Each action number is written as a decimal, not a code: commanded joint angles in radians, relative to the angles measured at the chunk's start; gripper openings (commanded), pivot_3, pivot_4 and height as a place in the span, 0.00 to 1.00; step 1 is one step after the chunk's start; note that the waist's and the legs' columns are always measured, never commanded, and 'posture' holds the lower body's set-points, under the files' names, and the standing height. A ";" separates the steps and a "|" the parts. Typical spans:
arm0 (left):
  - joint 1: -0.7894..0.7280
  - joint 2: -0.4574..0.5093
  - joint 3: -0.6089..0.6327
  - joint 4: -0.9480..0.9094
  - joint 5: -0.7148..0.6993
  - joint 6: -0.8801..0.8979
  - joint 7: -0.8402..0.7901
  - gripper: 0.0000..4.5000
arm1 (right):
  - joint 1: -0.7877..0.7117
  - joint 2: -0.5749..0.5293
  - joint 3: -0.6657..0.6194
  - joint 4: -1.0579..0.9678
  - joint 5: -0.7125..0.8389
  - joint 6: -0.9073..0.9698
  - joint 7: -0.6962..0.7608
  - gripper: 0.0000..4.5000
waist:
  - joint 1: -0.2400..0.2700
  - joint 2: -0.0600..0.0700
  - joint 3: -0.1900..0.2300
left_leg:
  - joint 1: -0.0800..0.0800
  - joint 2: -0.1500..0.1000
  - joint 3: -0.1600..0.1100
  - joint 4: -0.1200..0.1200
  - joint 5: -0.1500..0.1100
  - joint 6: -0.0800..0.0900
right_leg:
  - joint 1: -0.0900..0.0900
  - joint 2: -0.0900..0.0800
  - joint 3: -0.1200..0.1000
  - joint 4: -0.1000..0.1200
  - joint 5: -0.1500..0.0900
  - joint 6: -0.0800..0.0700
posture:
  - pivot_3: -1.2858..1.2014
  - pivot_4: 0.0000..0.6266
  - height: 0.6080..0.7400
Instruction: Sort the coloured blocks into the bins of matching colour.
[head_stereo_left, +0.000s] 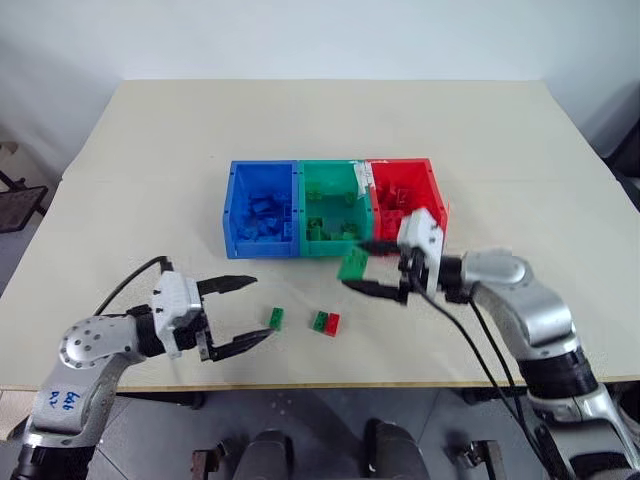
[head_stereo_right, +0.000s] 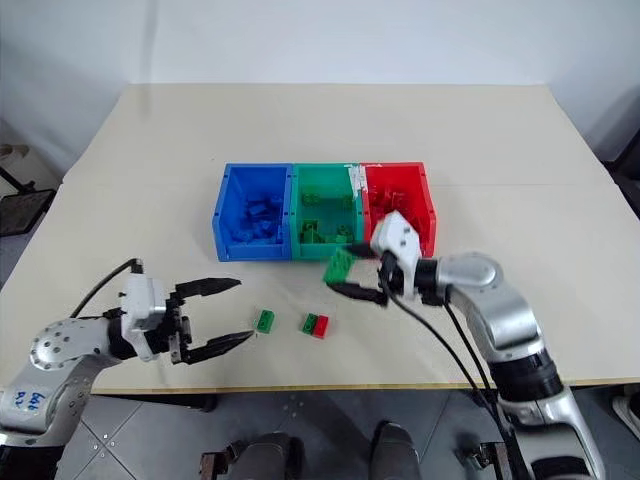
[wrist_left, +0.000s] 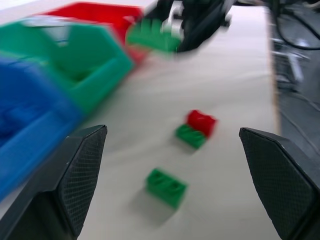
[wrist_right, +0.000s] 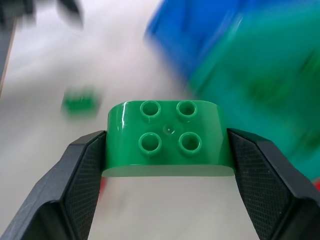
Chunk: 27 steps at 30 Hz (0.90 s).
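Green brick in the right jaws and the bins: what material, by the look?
Green brick: looks like hard glossy moulded plastic, with highlights on its rounded edge and studs. Bins: probably the same kind of rigid plastic, with thin, evenly coloured walls and a duller sheen.

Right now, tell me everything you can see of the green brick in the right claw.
The green brick is a flat oblong of glossy plastic with four round studs on top and rounded corners. It is pinched by two opposite sides between the right claw's black fingers, clear of the table. In the head view it hangs tilted just in front of the green bin, near that bin's front wall and not yet over its opening. Nothing else touches it.
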 joint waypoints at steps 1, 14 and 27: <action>0.042 -0.006 0.097 -0.043 -0.047 0.008 0.043 1.00 | -0.129 0.031 0.011 0.123 -0.057 -0.031 -0.040 0.75 | -0.001 0.000 0.000 | 0.000 0.000 0.000 0.000 0.000 0.000 | 0.000 0.000 0.000 0.000 0.000 0.000 | 0.52 0.24 1.00; 0.091 -0.024 0.110 -0.089 -0.047 0.043 0.116 1.00 | -0.368 0.163 0.014 0.591 -0.213 -0.302 -0.067 0.98 | -0.011 0.000 0.000 | 0.000 0.000 0.000 -0.002 0.000 0.000 | -0.002 0.000 0.000 0.002 0.000 0.000 | 0.52 0.24 1.00; -0.033 0.029 -0.083 0.011 0.062 -0.031 -0.044 1.00 | 0.335 -0.245 -0.239 0.005 0.046 -0.333 0.297 0.98 | 0.005 0.001 0.001 | 0.000 0.001 0.004 0.000 -0.002 0.000 | 0.000 0.000 -0.003 -0.002 0.000 0.000 | 0.52 0.24 1.00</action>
